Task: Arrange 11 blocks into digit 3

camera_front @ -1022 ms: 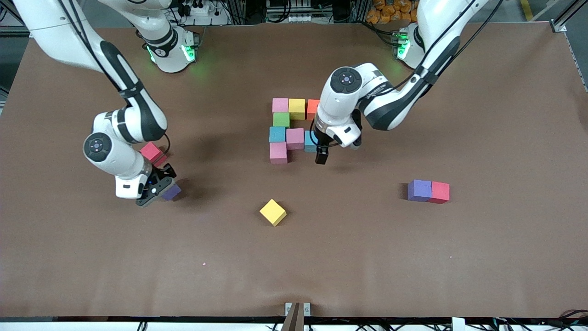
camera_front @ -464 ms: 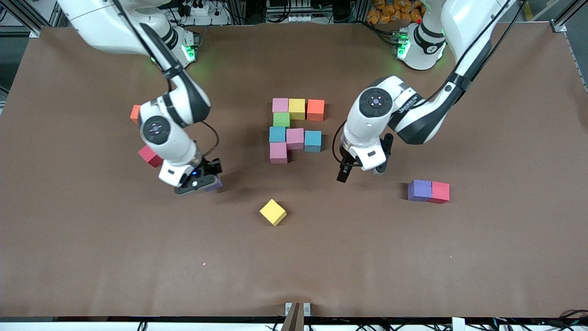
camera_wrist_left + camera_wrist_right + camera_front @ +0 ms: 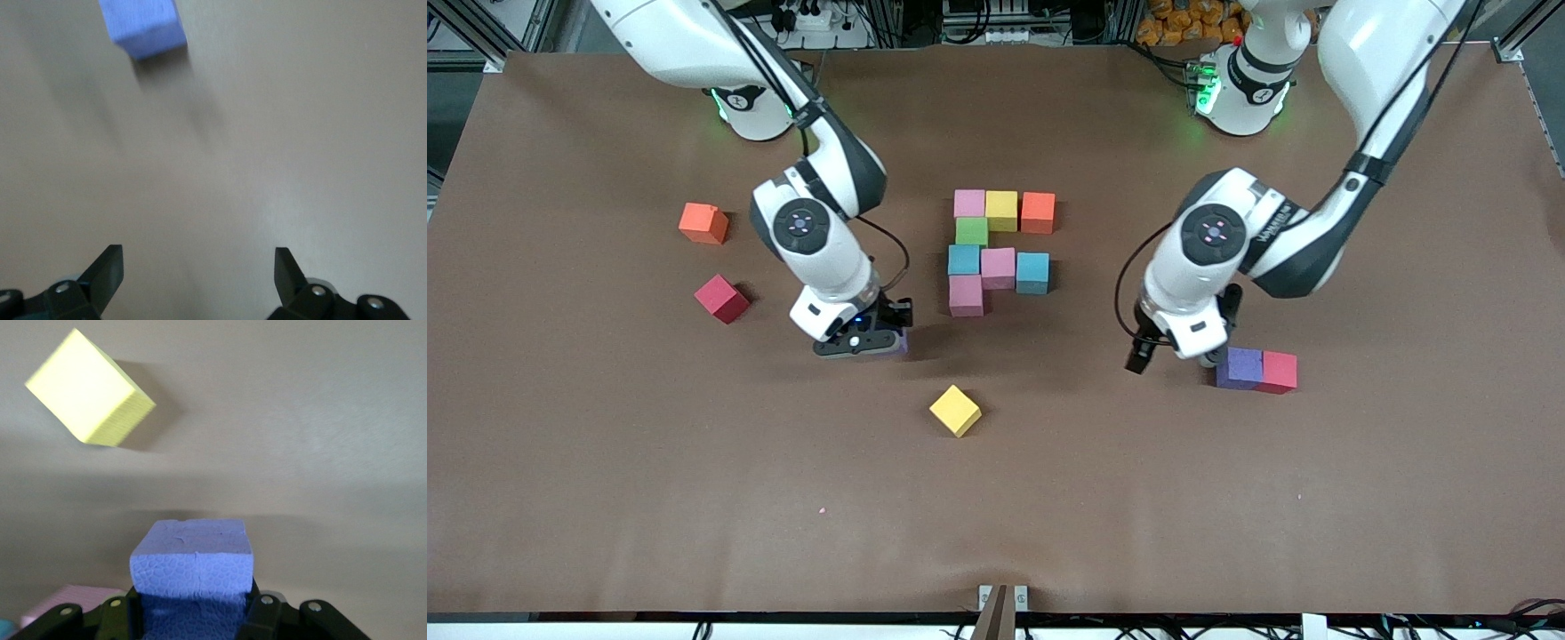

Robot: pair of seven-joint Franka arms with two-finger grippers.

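Right claw [image 3: 869,343] pinching a purple block [image 3: 192,573], I hold it over the desk [image 3: 605,498] to one side of the lone yellow block [image 3: 955,411] and the half-built digit 3 [image 3: 996,249], 8 cubes so far. Left claw [image 3: 1172,354], spread and empty, hangs just beside the purple and red pair [image 3: 1257,370]. My worry: a careless descent nudges the pink corner cube [image 3: 966,296], skewing the figure, or the foam sticks on release.

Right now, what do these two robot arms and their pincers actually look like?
Both arms are glossy white, rounded segments with black joint bands and round dark caps with a small coloured mark. Thin black cables run along them, and the bases glow green. The left gripper and the right gripper are black, two-fingered, under white wrist blocks.
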